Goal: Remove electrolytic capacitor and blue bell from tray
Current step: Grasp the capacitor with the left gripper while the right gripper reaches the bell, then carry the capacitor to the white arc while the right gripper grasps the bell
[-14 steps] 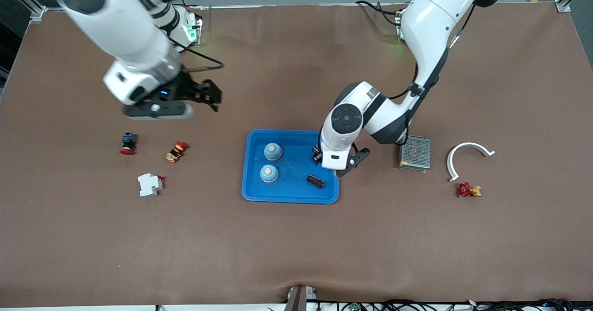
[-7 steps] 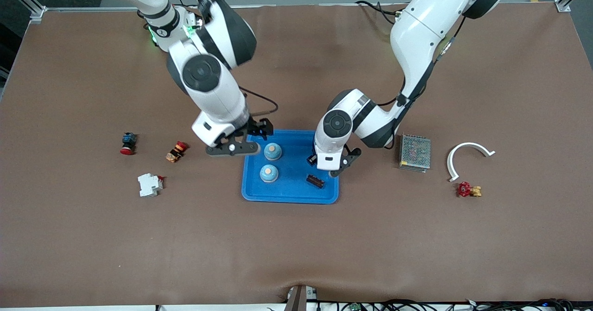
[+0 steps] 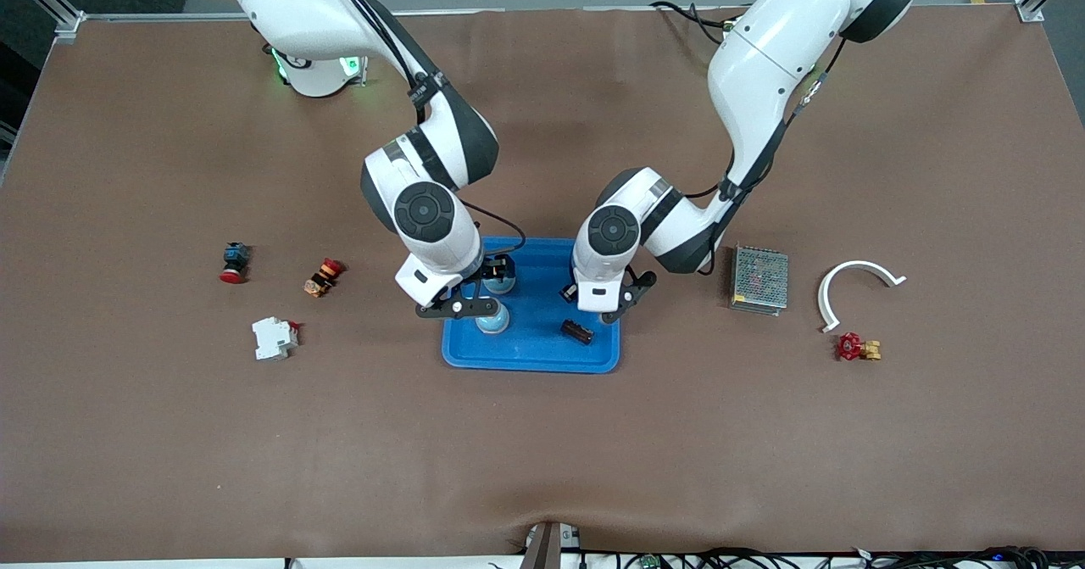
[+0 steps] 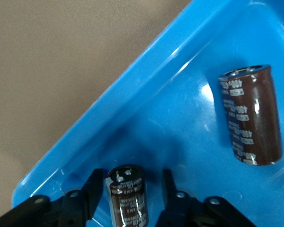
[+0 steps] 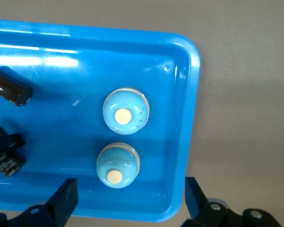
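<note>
1. Two bells are sitting in the blue tray (image 3: 532, 359) toward the right arm's end: the first bell (image 5: 125, 111) and, just beside it, the second bell (image 5: 118, 165), which lies nearer to the front camera.
2. Two capacitors are lying in the tray toward the left arm's end: one capacitor (image 4: 250, 116) flat on the tray floor, nearer the front camera, and the other capacitor (image 4: 127, 194) standing between the left gripper's fingers.
3. The left gripper (image 4: 128, 198) is sitting low in the tray, its fingers close on either side of that capacitor but with slim gaps showing, so not yet clamped.
4. The right gripper (image 5: 131, 201) is hanging over the bells' end of the tray, fingers spread wide, holding nothing.
5. Around the tray six other parts are lying on the table: a red button (image 3: 234, 262), an orange switch (image 3: 323, 276), a white breaker (image 3: 274, 337), a mesh box (image 3: 759, 278), a white arc (image 3: 856, 286) and a red valve (image 3: 858, 347).
6. Since a second ago the right arm has been swinging in from well away to the tray, while the left gripper has been narrowing around its capacitor.
</note>
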Controlling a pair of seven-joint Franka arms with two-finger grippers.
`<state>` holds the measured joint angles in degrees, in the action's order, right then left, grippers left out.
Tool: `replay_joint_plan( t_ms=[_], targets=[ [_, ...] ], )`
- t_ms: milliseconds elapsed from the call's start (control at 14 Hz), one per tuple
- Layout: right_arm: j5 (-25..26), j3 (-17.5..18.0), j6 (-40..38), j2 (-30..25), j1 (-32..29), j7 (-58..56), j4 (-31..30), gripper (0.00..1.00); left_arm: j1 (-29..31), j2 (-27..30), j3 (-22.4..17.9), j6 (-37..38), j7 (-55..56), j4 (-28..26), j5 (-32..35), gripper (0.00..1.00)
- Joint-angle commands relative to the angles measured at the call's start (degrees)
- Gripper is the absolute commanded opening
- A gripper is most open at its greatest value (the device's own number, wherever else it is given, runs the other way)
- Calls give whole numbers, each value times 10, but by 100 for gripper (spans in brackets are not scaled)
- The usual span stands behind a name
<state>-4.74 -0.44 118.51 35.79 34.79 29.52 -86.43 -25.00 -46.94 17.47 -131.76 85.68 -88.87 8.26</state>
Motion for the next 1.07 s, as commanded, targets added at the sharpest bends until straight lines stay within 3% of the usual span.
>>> replay_joint_plan(
  t_ms=[0, 356, 712, 997],
  targets=[
    [-10, -5, 9, 15, 18, -7, 12, 100, -12, 9, -5, 11, 13, 6, 18, 0],
    [-10, -5, 37, 46, 31, -9, 9, 100, 6, 65, -5, 109, -2, 11, 55, 0],
    [-9, -5, 48, 56, 31, -23, -2, 100, 57, 124, -3, 208, -103, 2, 55, 0],
    [-10, -5, 77, 63, 39, -26, -22, 100, 116, 185, -2, 236, -196, -54, 55, 0]
  ],
)
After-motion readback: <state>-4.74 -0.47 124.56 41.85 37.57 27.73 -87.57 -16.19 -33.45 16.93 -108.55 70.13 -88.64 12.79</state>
